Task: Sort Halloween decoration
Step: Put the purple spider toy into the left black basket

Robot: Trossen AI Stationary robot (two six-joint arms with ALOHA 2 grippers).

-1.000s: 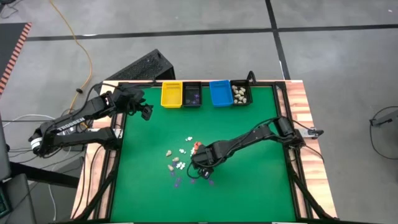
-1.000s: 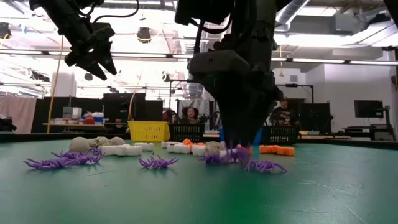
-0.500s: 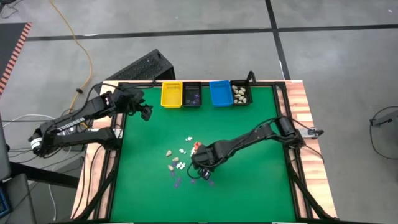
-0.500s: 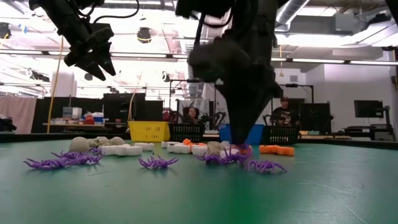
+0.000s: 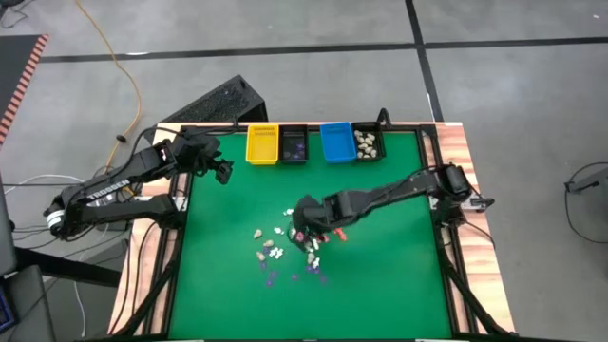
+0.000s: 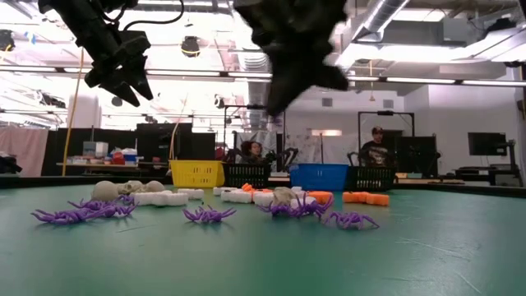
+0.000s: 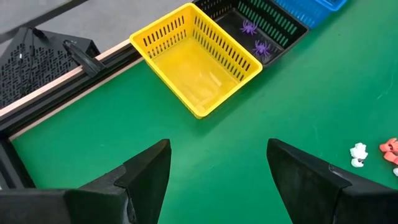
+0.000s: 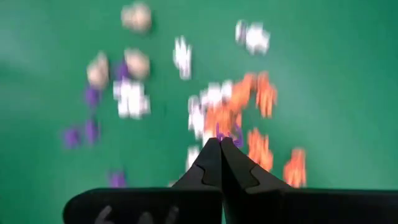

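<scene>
The right arm reached in from the desk's right edge, stretched leftward across the green desk [image 5: 399, 266], with its right claw [image 5: 306, 217] lifted above the middle of the scatter. Seen from table height, that claw [image 6: 283, 78] hung well clear of the surface, angled downward. Its fingers [image 8: 211, 163] were pressed together, and a sliver of purple showed right at their tips; I could not tell for sure whether a purple spider [image 8: 227, 132] was pinched there.

The Halloween decoration [image 5: 285, 247] lay spread over the middle of the desk: purple spiders [image 6: 207, 215] nearest the low camera, white pieces [image 6: 164, 198] and cream skull-like pieces [image 6: 104, 190] behind them to the left, orange pieces [image 6: 366, 197] to the right. From above, the orange ones [image 5: 338, 234] sat just beside the right claw.

Along the far edge stood a row of four bins: a yellow bin [image 5: 262, 144], a black bin [image 5: 294, 144] holding two purple spiders [image 7: 255, 37], a blue bin [image 5: 336, 142], and another black bin [image 5: 369, 143] with cream pieces in it.

The left arm waited at the far left corner, bent back on itself, its left claw [image 5: 220, 169] raised above the desk near the yellow bin [image 7: 194, 57], fingers [image 7: 149, 177] spread wide apart and holding nothing.
</scene>
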